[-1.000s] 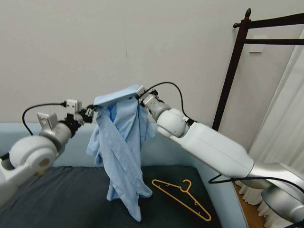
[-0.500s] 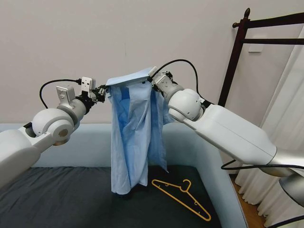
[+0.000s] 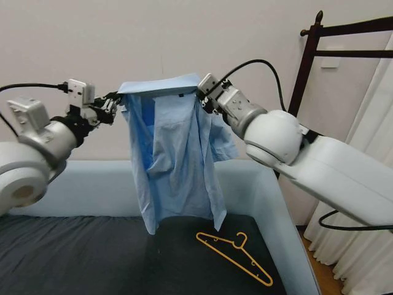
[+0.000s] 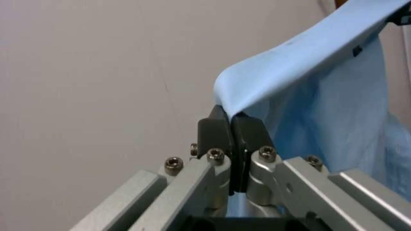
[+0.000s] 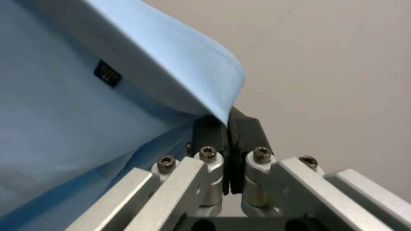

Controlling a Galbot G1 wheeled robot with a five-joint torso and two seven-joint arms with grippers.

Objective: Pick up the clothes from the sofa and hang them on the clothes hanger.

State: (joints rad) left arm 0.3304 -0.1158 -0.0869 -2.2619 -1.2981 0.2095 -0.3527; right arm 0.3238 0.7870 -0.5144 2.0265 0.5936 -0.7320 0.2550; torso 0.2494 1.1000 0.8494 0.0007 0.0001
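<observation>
Change in the shirt: 0.5 s ago the light blue cotton shirt point(image 3: 175, 153) hangs as a narrow, folded column with its hem down at the seat; now its collar is pulled out wide and flat, and the whole garment sits higher, its hem clear of the cushion.
Change in the arms: both grippers have risen and the right gripper has moved out to the robot's right, so the 2 stand farther apart.
Left gripper: its fingers are pressed together on the left end of the collar; the wrist view shows the cloth pinched between them.
Right gripper: its fingers are clamped the same way on the right end of the collar, just beside a small dark label.
Shirt position: held in the air between the 2 grippers, in front of the pale wall point(image 3: 153, 37), front panels hanging open.
Sofa: the dark grey sofa point(image 3: 73, 258) with its pale blue back carries 1 orange plastic clothes hanger point(image 3: 236, 255), lying flat on the seat below and to the right of the shirt's hem.
Rack: a dark wooden clothes rack point(image 3: 305, 74) stands to the right, behind the right arm.
</observation>
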